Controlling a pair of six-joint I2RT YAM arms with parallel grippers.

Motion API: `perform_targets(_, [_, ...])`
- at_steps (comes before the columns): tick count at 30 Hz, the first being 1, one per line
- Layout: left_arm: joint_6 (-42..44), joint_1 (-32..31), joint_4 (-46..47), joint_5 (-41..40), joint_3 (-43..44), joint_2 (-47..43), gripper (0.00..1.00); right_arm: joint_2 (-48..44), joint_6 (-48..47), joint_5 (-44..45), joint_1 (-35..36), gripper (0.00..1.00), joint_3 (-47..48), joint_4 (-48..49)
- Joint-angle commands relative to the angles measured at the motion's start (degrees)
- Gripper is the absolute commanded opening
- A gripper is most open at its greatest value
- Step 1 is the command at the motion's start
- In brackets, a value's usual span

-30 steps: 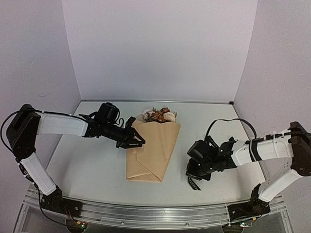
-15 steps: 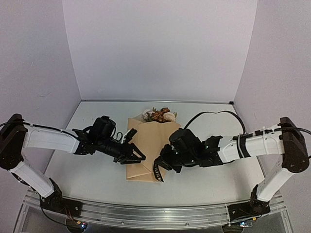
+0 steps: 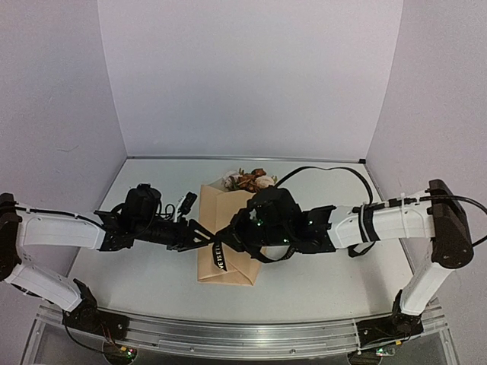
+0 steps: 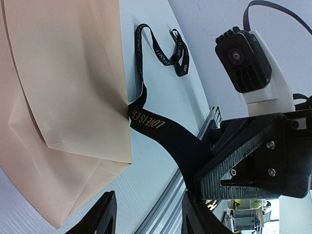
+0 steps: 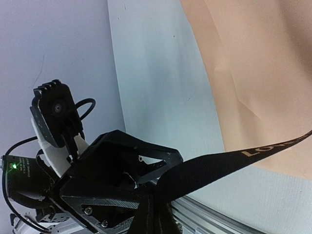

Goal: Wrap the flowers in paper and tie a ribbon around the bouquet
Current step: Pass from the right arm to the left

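Observation:
The bouquet (image 3: 242, 228) lies mid-table as a tan paper (image 4: 68, 73) cone, and the flowers (image 3: 248, 181) show at its far end. My right gripper (image 5: 155, 210) is shut on the black ribbon (image 5: 229, 163). It holds the ribbon over the bouquet's near left edge (image 3: 221, 255). The ribbon's lettered length runs over the paper, and its free end loops on the table (image 4: 161, 48). My left gripper (image 4: 148, 220) is open just left of the right gripper (image 4: 229, 170), nearly touching it. The table and the rail show between its fingers (image 4: 102, 217).
The aluminium rail (image 3: 243, 334) runs along the table's near edge, just below both grippers. White walls close the back and sides. The right arm's black cable (image 3: 327, 173) arcs over the table to the right of the bouquet.
My right arm has swept left across the bouquet, carrying the ribbon to its left edge. My left gripper has drawn back toward the near left and opened wider.

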Motion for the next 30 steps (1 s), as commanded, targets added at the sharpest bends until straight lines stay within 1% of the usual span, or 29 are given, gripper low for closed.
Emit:
perform_targets(1, [-0.6, -1.2, 8.1, 4.8, -1.2, -2.3, 0.48, 1.1, 0.4, 1.4, 0.4, 0.00, 2.7, 2.4])
perform_targets(6, [-1.6, -1.2, 5.6, 0.4, -4.1, -9.3, 0.47, 1.1, 1.4, 2.5, 0.3, 0.00, 1.6, 2.5])
perform_targets(9, [-1.7, -1.2, 5.9, 2.4, -4.9, -11.3, 0.48, 1.9, 1.4, 2.3, 0.4, 0.00, 2.7, 2.6])
perform_targets(13, [-0.7, -1.3, 4.0, 3.2, -3.7, -9.5, 0.48, 3.1, 1.4, 1.5, 0.4, 0.00, 4.7, 2.8])
perform_targets(19, [0.2, -1.3, 2.6, 3.9, -1.6, -6.1, 0.47, 3.4, 1.8, 1.1, 0.4, 0.00, 5.3, 3.3])
perform_targets(24, [-0.1, -1.7, 4.4, 5.2, -0.4, -4.7, 0.48, 3.9, 2.3, 0.7, 0.5, 0.00, 5.0, 4.2])
perform_targets(30, [-0.4, -2.1, 4.9, 5.8, 0.5, -2.9, 0.44, 3.8, 1.9, 0.4, 0.5, 0.00, 4.7, 4.6])
